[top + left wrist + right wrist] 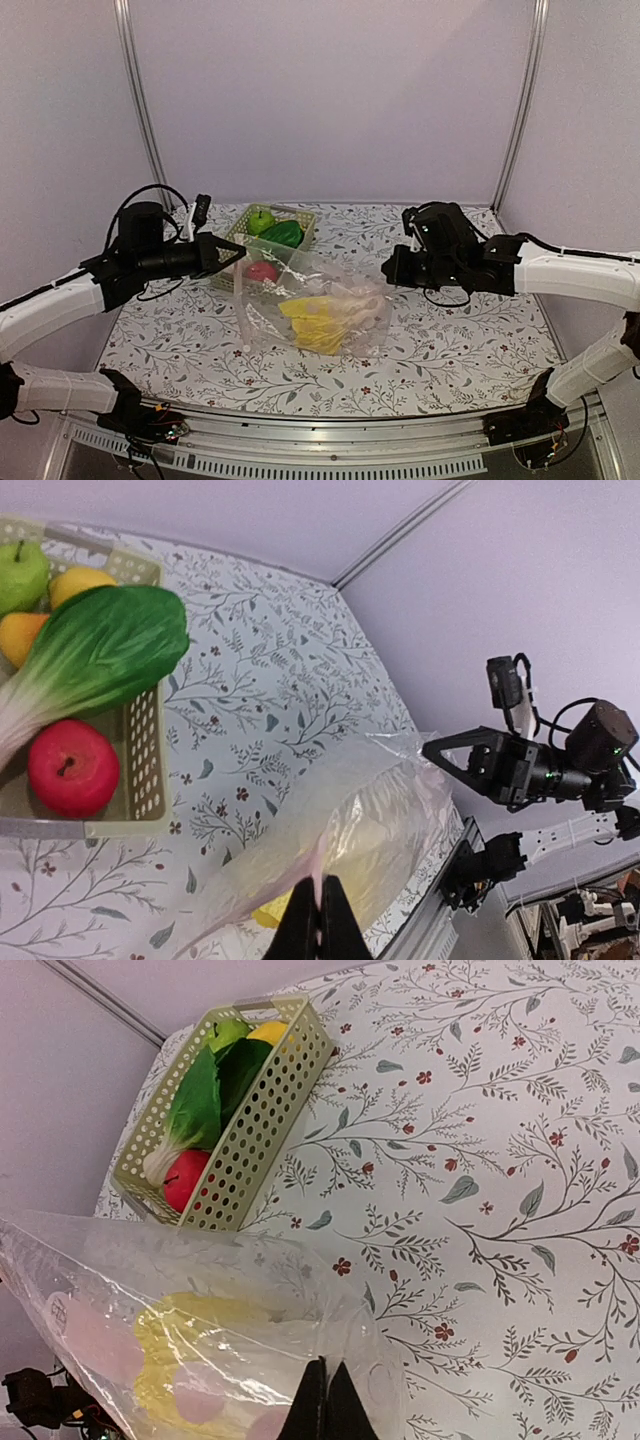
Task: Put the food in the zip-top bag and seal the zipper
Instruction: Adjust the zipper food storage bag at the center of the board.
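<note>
The clear zip-top bag [310, 300] hangs stretched between both grippers above the table, with the yellow-white cabbage [318, 322] inside it. My left gripper [237, 257] is shut on the bag's left edge, pinching a thin pinkish strip [322, 875] that looks like the zipper. My right gripper [386, 272] is shut on the bag's right edge [380, 1360]. In the basket lie the red fruit [70, 768], the dark green vegetable [110, 645], the green apple [18, 575] and a small yellow fruit [80, 580]. No slider tab shows.
The pale green lattice basket [300, 212] stands at the back, left of centre, just behind the bag. A floral cloth [450, 340] covers the table. Metal posts [140, 110] and purple walls close in the back, and a metal rail [330, 425] runs along the near edge.
</note>
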Robot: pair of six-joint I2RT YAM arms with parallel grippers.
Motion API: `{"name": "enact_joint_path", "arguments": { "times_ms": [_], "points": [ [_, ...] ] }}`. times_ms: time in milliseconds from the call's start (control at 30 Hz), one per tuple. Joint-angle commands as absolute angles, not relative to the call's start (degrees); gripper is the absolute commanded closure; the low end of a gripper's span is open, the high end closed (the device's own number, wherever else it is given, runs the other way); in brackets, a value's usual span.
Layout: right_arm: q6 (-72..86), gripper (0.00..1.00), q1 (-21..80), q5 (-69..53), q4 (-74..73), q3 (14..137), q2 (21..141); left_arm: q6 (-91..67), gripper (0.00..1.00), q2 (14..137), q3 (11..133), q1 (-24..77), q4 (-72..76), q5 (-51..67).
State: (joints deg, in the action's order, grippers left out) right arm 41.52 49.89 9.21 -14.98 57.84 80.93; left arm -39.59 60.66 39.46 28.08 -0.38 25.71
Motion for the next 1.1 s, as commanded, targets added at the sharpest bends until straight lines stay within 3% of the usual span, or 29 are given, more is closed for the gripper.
{"name": "enact_joint_path", "arguments": {
  "times_ms": [0,100,267,300,433,500,633,767,1067],
  "points": [
    [41.28,1.00,49.83,10.66,-11.32,55.57,70.49,-37.27,1.00,54.28,43.45,28.37,1.32,28.84],
    [39.54,0.98,50.28,10.78,-5.76,51.06,66.44,-37.43,1.00,55.29,41.95,28.44,1.41,32.82],
    [41.01,0.93,49.84,14.34,-12.66,50.19,68.44,-36.70,1.00,57.07,40.52,28.65,-0.05,33.34],
    [41.60,0.88,49.81,13.76,-14.17,50.82,70.58,-37.26,1.00,57.36,40.44,28.72,1.52,34.24],
    [41.98,0.48,49.93,10.46,-14.66,51.46,74.84,-37.53,1.00,60.22,41.72,29.36,1.62,37.12],
    [41.16,0.34,49.96,9.46,-14.31,51.04,74.75,-37.10,1.00,61.69,42.42,29.55,0.27,37.22],
    [37.73,0.19,50.95,7.04,-14.16,48.71,71.61,-35.99,1.00,61.84,44.09,29.42,-8.17,30.24],
    [37.23,0.19,51.71,2.09,-13.80,44.58,69.42,-36.25,1.00,61.34,45.02,28.66,-12.11,23.22],
    [43.29,0.37,58.45,0.64,-6.17,42.22,78.25,-37.70,1.00,62.72,44.43,25.67,-12.53,20.36]
  ]
}}
